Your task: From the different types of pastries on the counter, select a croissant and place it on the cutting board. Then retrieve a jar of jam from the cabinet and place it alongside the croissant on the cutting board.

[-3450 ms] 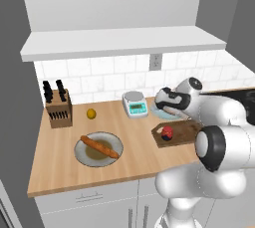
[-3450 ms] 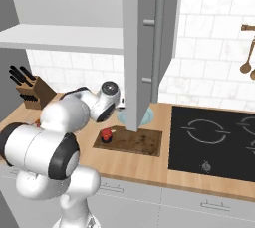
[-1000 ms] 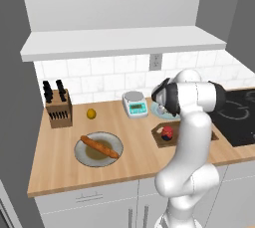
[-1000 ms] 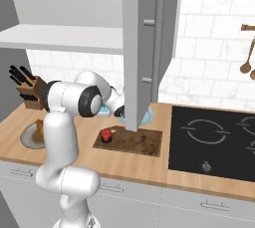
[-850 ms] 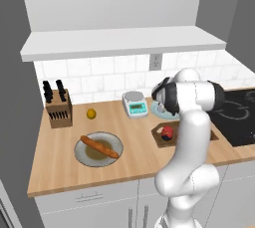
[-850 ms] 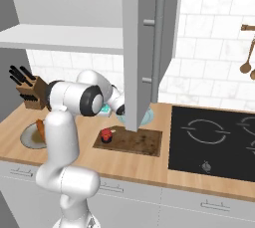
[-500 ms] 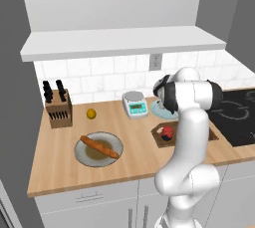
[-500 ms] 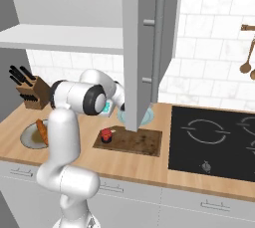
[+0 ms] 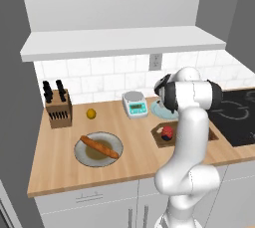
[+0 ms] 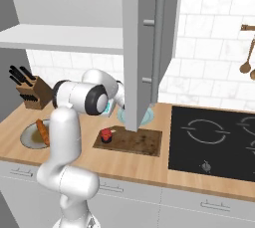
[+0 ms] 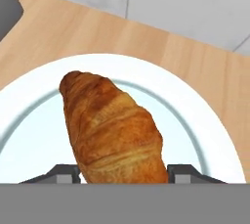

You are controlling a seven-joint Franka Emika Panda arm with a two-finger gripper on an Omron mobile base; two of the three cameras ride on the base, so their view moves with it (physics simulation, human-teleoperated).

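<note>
tan counter [image 9: 60, 165], cutting board [image 10: 144, 143], knife block [image 9: 58, 111], lemon [image 9: 91, 114], scale [image 9: 135, 105], two plates

Along the counter [image 9: 60, 165], near its left end against the back edge, a knife block [image 9: 58, 108], with a small yellow lemon [image 9: 91, 114] just to its right and, nearer the front edge, a round grey plate [image 9: 85, 154] carrying the long baguette [image 9: 99, 147] laid diagonally. At the back edge toward the middle, a white kitchen scale [image 9: 134, 104]; just right of it a pale round plate [image 9: 160, 110], partly hidden behind the white arm's wrist. Toward the right end beside the black cooktop [image 9: 235, 120], the dark cutting board [image 9: 160, 139] bearing the red jar of jam [image 9: 168, 132], half covered by the arm.
</note>
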